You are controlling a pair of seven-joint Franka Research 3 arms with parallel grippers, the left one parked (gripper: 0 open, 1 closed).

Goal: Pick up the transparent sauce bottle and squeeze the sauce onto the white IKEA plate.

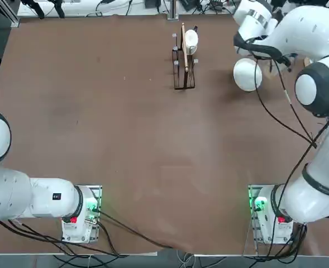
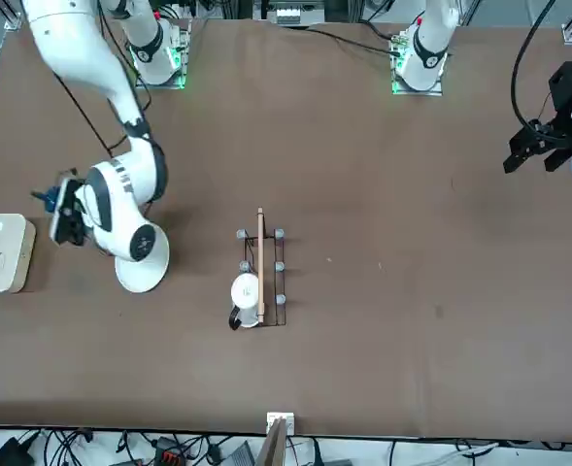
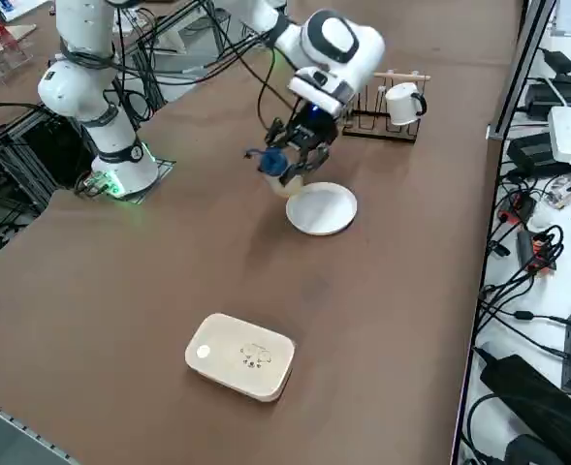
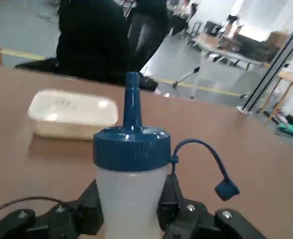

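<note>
My right gripper (image 4: pixel 129 206) is shut on the transparent sauce bottle (image 4: pixel 131 174), gripping its pale body from both sides. The bottle stands roughly upright, its blue nozzle cap (image 4: pixel 131 142) on top and the small lid hanging loose on its tether. In the right side view the gripper (image 3: pixel 293 155) holds the bottle (image 3: pixel 277 174) just above the table, beside the far-left rim of the white IKEA plate (image 3: pixel 321 208). The plate (image 1: pixel 247 74) lies at the far right of the table, bare. In the front view the arm covers part of the plate (image 2: pixel 140 274).
A white rounded-rectangular container (image 3: pixel 241 356) lies on the table beyond the plate, towards the robot's right edge. A black wire rack (image 1: pixel 184 61) with a white cup and a wooden stick stands at the far middle. A person in dark clothes (image 4: pixel 94 40) is beyond the table.
</note>
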